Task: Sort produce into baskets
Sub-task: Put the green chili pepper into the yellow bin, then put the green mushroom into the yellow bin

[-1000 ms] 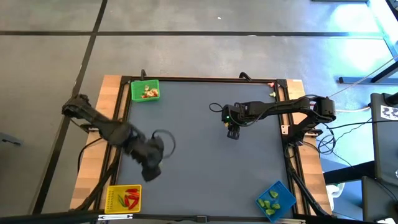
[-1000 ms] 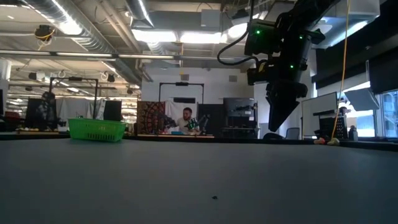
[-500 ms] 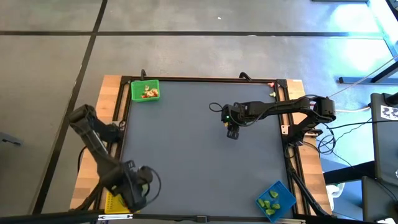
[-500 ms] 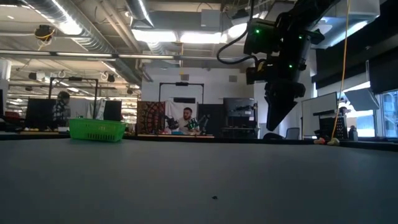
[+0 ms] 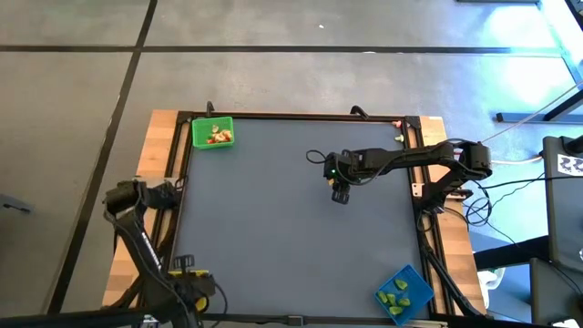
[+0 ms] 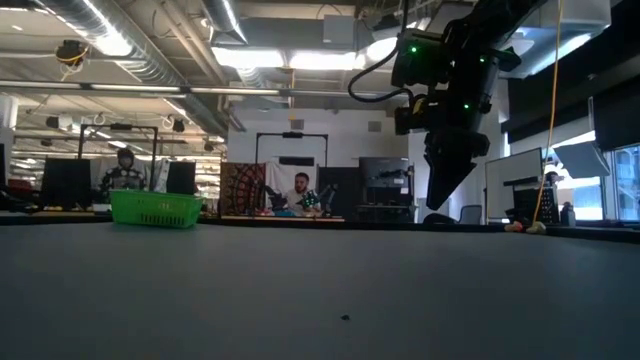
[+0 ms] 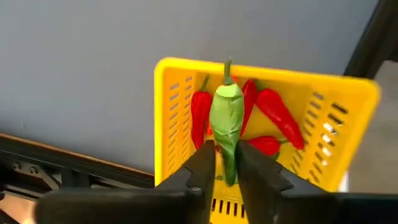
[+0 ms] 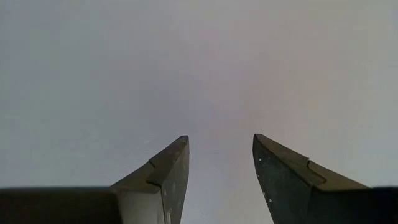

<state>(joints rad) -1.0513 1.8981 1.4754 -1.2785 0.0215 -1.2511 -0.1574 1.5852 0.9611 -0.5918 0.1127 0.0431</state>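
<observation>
At the near left corner of the table [image 5: 291, 237], the left tool [image 7: 227, 152] is held over the yellow basket [image 7: 267, 73]. It is closed narrowly on a green pepper [image 7: 227, 115], which is gripped by its lower end and stands upright between the fingers. Under it, several red peppers [image 7: 277, 115] are seen lying inside the yellow basket.

At the near right corner, the blue basket [image 5: 417, 281] is set askew to the table edge, with green pieces [image 5: 393, 297] in it.

Farther in, above the middle of the table, the right tool [image 5: 340, 196] is hung clear of the surface. Its fingers are parted moderately, and nothing is held between them.

At the far left corner the green basket [image 5: 199, 134] is placed, with red and pale pieces [image 5: 218, 136] inside.

Beyond the table, two persons [image 6: 297, 192] are seen in the room.
</observation>
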